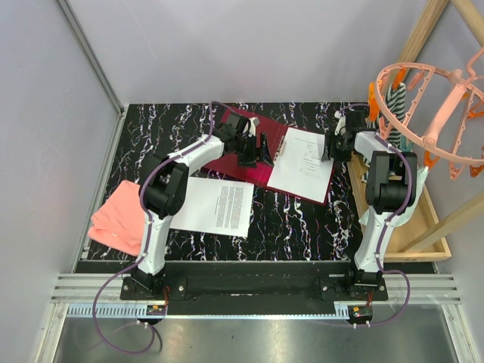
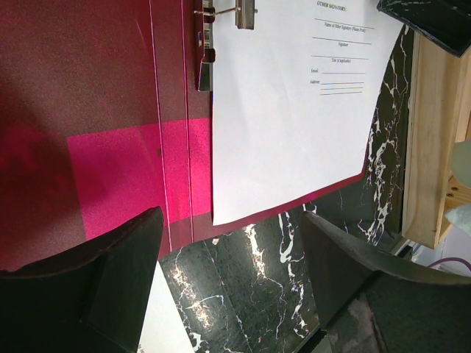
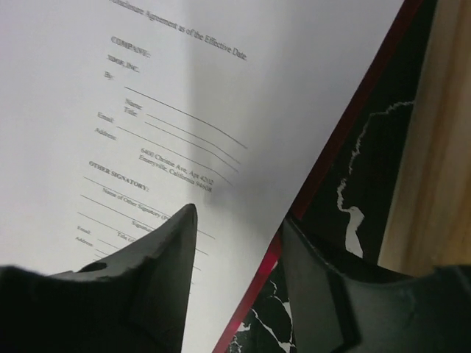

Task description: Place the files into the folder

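The dark red folder [image 1: 229,163] lies open at the table's back middle. One white printed sheet [image 1: 302,162] lies on its right half, below a metal clip [image 2: 221,11]. A second sheet [image 1: 219,206] lies loose on the table in front of the folder. My left gripper [image 1: 257,151] is open and empty above the folder's spine and front edge [image 2: 232,250]. My right gripper [image 1: 330,147] is open. It straddles the right edge of the sheet [image 3: 184,73] and the folder [image 3: 353,125], with one finger over the paper and the other over the table.
A pink folded cloth [image 1: 117,219] lies at the left edge by the left arm. A wooden tray [image 1: 408,227] runs along the right side. An orange hanger rack [image 1: 431,113] on a wooden frame stands over it, close to the right arm.
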